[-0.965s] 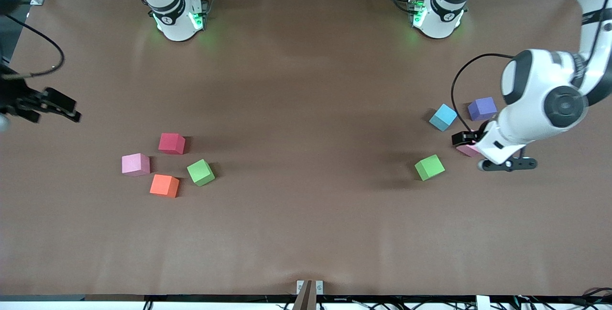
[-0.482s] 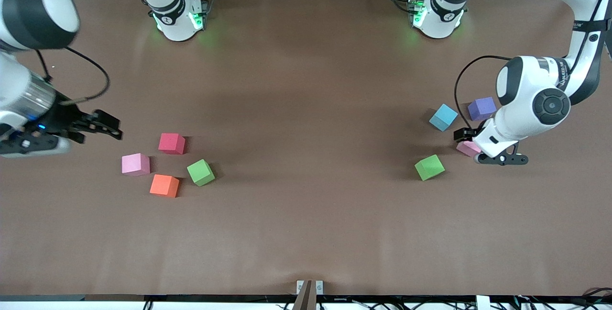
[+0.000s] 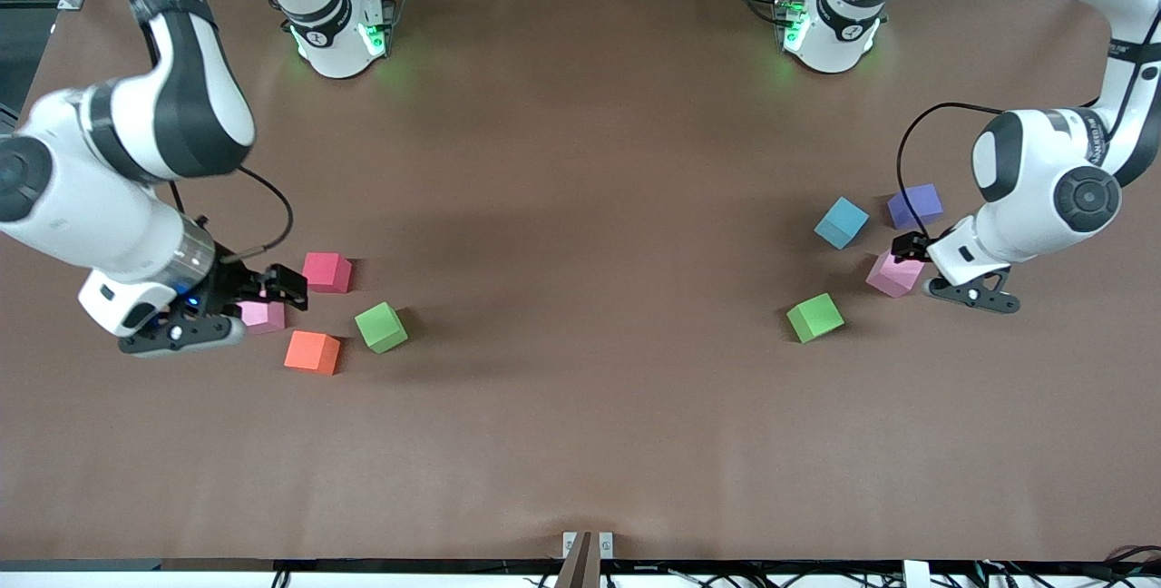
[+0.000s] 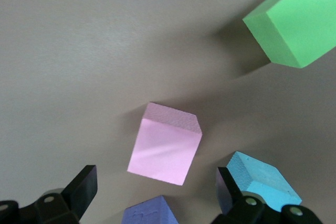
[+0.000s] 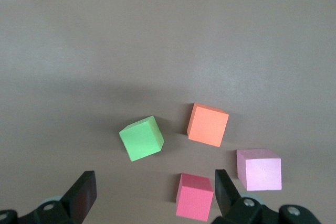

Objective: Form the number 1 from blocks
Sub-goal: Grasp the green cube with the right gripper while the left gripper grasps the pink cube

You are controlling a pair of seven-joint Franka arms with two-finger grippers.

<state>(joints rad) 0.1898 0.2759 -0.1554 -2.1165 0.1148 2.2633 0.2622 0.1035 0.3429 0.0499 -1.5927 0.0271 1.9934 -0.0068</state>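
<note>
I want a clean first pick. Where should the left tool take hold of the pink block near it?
Probably from straight above, closing on two opposite side faces of the pink block. It lies flat, rotated against the open left tool, so turn the wrist to match. The blue block and purple block sit close.

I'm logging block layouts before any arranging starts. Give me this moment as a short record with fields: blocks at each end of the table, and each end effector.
right arm's end: red block, pink block, orange block, green block, loosely clustered, apart
left arm's end: light blue block, purple block, second pink block, second green block
right end effector: open, over the first pink block
left end effector: open, over the second pink block
held: nothing
number 1: not yet formed
</note>
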